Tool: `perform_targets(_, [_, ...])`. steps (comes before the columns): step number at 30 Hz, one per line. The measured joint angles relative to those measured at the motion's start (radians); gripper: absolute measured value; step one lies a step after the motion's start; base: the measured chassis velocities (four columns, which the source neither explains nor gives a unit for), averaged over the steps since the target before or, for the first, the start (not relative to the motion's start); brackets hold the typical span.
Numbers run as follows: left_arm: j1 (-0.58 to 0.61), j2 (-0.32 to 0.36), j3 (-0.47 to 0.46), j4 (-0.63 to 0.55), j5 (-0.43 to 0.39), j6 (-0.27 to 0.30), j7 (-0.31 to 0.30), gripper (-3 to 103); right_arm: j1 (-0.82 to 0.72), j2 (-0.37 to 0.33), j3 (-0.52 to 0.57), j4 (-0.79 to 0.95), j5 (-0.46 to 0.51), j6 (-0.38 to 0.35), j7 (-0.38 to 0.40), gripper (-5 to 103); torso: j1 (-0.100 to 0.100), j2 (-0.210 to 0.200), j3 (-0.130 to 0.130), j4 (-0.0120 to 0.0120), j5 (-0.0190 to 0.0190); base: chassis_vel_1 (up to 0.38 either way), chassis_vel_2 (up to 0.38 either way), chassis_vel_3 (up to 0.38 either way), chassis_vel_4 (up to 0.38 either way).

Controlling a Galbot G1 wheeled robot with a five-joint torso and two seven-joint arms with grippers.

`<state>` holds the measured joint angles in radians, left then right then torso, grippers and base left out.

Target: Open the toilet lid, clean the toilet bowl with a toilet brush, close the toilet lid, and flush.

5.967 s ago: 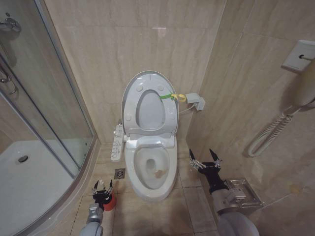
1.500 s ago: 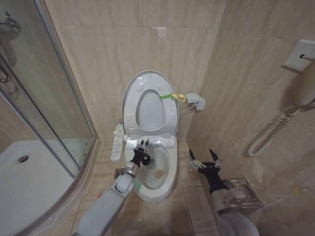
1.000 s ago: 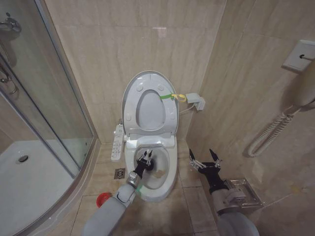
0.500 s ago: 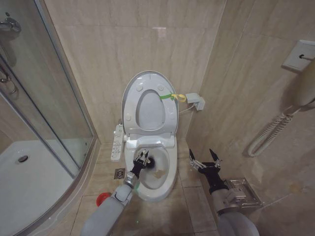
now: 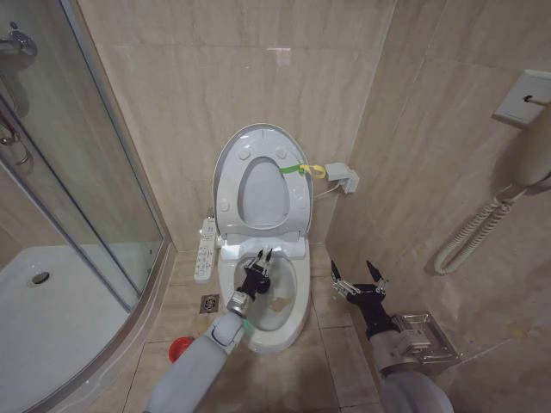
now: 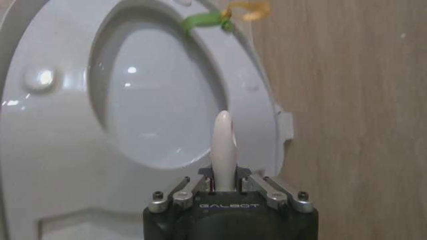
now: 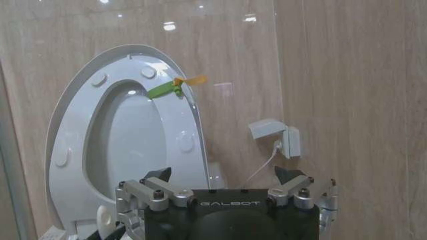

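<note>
1. The left gripper [image 5: 257, 268] reaches over the toilet bowl [image 5: 293, 320], its jaws pinched on the white handle of the toilet brush [image 6: 223, 150]. In the left wrist view the handle rises straight up out of the jaws, long axis running away from the gripper, rounded tip pointing toward the raised seat. The dark head cannot be made out below the gripper.
2. "GALBOT" is printed on the gripper body in both wrist views.
3. The right gripper [image 5: 359, 281] hangs beside the bowl on its right, over the floor tiles, jaws spread wide and holding nothing.
4. The brush's red holder cup stands on the floor to the left of the bowl, behind and below the left gripper's arm, well apart from the brush.
5. A floor drain [image 5: 210, 303] lies just left of the bowl.
6. A long white button panel [image 5: 206, 248] lies along the bowl's left side, beyond the left jaws.
7. Beyond both grippers the toilet lid [image 5: 229, 155] stands upright against the wall, the ring seat raised in front of it; a green and yellow tie [image 5: 301, 169] is fixed at its right edge.
8. A small white box [image 5: 342, 177] is mounted on the wall to the right of the lid.
</note>
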<state>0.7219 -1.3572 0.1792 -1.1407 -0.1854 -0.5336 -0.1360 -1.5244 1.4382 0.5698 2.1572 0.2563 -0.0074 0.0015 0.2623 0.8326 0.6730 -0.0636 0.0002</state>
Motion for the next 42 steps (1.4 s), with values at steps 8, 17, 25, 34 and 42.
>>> perform_targets(8, [0.018,-0.004,0.029,-0.067,0.003,0.011,-0.007,21,0.000,0.000,0.000,0.000,0.000,0.000,0.000,100,0.000,0.000,0.000,0.0000,0.0000,0.000,0.000,0.000,0.000])
perform_targets(17, [-0.026,-0.065,0.070,0.003,0.003,-0.003,-0.001,21,0.000,0.000,0.000,0.000,0.000,0.000,0.000,100,0.000,0.000,0.000,0.0000,-0.0001,0.000,0.000,0.000,0.000])
perform_targets(25, [-0.064,-0.103,0.107,0.039,-0.012,-0.005,0.001,20,0.000,0.000,0.000,0.000,0.000,0.000,0.000,100,0.000,0.000,0.000,0.0000,0.0000,0.000,0.000,0.000,0.000])
perform_targets(34, [-0.055,-0.134,0.130,0.064,-0.024,-0.022,0.008,20,0.000,0.000,0.000,0.000,0.000,0.000,0.000,100,0.000,0.000,0.000,0.0001,-0.0001,0.000,0.000,0.000,0.000])
perform_targets(42, [-0.056,-0.145,0.123,0.148,-0.025,-0.059,0.025,20,0.000,0.000,0.000,0.000,0.000,0.000,0.000,100,0.000,0.000,0.000,0.0000,-0.0002,0.000,0.000,0.000,0.000])
